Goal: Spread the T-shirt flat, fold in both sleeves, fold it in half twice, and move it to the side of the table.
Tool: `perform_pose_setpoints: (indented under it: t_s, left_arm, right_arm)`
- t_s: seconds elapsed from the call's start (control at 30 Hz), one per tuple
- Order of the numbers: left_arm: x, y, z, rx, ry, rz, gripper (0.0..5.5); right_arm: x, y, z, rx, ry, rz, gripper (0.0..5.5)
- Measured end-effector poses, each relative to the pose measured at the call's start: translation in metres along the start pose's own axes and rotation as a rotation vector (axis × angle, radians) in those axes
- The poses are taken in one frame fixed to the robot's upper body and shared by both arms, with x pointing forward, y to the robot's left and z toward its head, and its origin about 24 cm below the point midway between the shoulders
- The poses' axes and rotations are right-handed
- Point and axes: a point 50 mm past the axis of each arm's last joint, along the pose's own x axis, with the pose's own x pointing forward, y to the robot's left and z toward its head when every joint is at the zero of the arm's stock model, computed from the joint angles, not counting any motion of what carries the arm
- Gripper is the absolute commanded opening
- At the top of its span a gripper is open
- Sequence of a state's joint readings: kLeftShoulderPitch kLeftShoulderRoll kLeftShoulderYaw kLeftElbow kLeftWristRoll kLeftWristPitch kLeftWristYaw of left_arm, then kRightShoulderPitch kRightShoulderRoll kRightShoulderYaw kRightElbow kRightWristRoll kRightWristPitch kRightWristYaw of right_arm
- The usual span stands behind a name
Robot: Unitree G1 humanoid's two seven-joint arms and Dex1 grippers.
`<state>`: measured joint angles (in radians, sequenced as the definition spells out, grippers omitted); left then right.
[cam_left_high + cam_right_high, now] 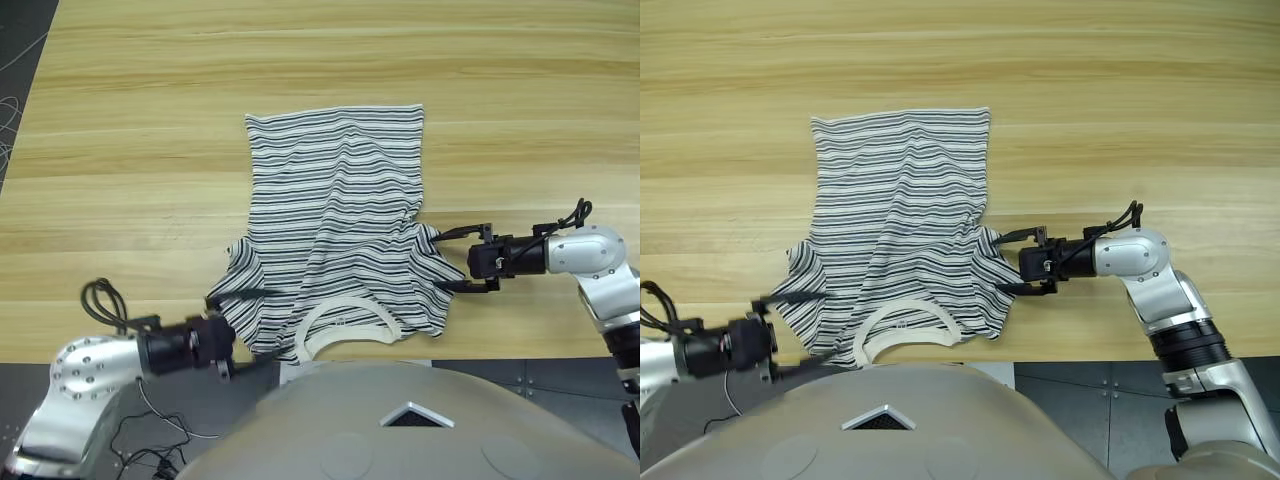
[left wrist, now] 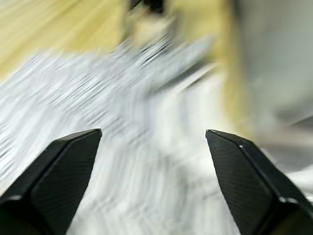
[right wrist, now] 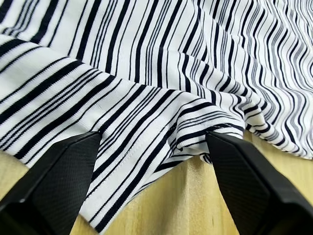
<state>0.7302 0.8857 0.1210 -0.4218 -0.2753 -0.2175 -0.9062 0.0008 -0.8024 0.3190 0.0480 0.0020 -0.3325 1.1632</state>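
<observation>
The collar (image 1: 345, 312) lies at the table's (image 1: 520, 120) near edge, so a tug toward the robot could slide it off. The left gripper (image 1: 268, 325) and right gripper (image 1: 440, 261), fingers apart astride the rumpled sleeves, might pinch two layers, though the left's contact is too blurred to judge. The T-shirt (image 1: 340, 200) lies mid-table, long axis near to far, hem pointing away.
</observation>
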Motion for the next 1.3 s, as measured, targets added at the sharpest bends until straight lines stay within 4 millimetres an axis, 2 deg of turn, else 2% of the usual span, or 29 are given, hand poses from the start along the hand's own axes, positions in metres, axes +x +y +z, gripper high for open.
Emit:
perform_pose_setpoints:
  t_s: [0.1,0.23,0.43,0.67,1.03,1.3]
  left_arm:
    - [0.000,0.018,-0.027,0.069,0.163,0.140,4.93]
    - [0.005,0.014,-0.034,0.072,0.172,0.166,5.48]
    - [0.010,0.011,-0.038,0.112,0.176,0.181,5.48]
    - [0.013,0.012,-0.038,0.147,0.169,0.180,5.48]
    - [0.022,0.029,-0.038,0.199,0.168,0.260,5.48]
    - [0.018,0.021,-0.037,0.194,0.179,0.241,5.48]
  right_arm:
    - [-0.003,0.000,0.000,0.000,0.008,-0.006,3.94]
    - [-0.017,0.007,-0.006,0.030,0.051,-0.013,3.94]
    - [-0.033,0.017,-0.011,0.073,0.096,-0.020,3.94]
    - [-0.038,0.024,-0.013,0.090,0.118,-0.028,3.94]
    - [-0.050,-0.011,-0.028,-0.068,0.291,-0.177,3.94]
    - [-0.045,0.009,-0.017,0.046,0.171,-0.092,3.94]
